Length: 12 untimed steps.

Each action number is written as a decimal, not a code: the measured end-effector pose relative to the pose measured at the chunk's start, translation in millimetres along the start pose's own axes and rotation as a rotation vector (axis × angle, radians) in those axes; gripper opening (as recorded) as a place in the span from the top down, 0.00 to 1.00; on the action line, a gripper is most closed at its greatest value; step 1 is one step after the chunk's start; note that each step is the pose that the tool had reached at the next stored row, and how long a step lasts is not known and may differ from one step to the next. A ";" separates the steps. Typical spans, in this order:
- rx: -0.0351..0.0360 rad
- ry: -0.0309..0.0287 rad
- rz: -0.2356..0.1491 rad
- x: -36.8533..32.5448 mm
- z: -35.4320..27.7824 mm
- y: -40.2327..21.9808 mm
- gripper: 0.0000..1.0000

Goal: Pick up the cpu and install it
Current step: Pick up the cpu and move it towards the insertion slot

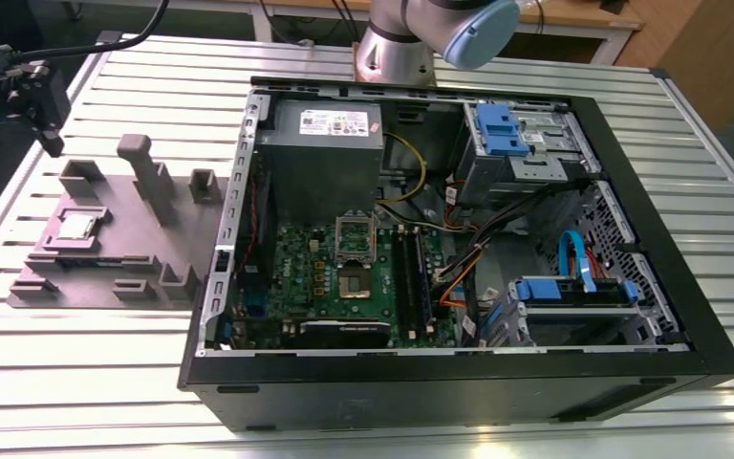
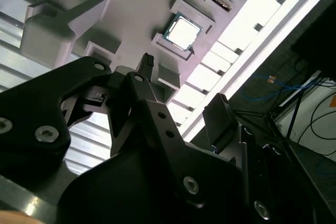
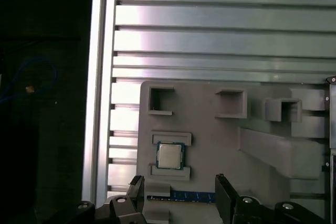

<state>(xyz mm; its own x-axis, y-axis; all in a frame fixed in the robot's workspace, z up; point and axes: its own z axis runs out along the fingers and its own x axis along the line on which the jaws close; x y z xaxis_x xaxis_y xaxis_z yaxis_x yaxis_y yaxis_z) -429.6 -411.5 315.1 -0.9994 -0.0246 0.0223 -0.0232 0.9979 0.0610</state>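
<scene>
The cpu (image 1: 77, 226) is a small square chip with a shiny silver top. It lies flat in a recess of the grey holder block (image 1: 125, 251) on the exterior view's left, outside the computer case. In both wrist views the cpu (image 3: 169, 156) (image 2: 182, 31) sits a short way beyond my fingertips. My gripper (image 3: 179, 190) (image 2: 184, 85) is open, with nothing between its black fingers, and hovers above the holder's edge, apart from the chip. In the exterior view the gripper (image 1: 49, 134) hangs over the table's far left corner.
The open black computer case (image 1: 673, 363) takes up the table's middle and right. Its green motherboard has an uncovered socket (image 1: 353, 251). The holder block carries tall posts (image 1: 148, 172) and empty pockets (image 3: 231, 102). A thin circuit strip (image 3: 184, 196) lies close to the cpu. The slatted metal table's edge (image 3: 100, 103) is nearby.
</scene>
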 end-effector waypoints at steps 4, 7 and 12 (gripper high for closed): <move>0.0006 0.0016 -0.025 -0.1 1.9 -0.1 0.35; 0.0014 0.0018 -0.025 -0.1 3.0 -0.2 0.35; 0.0013 0.0014 -0.025 -0.1 5.5 -0.5 0.35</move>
<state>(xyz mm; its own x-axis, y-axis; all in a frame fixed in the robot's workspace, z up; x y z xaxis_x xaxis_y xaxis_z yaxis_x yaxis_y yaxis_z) -429.7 -411.6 309.6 -0.9985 -0.0496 0.0221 -0.0482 0.9970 0.0603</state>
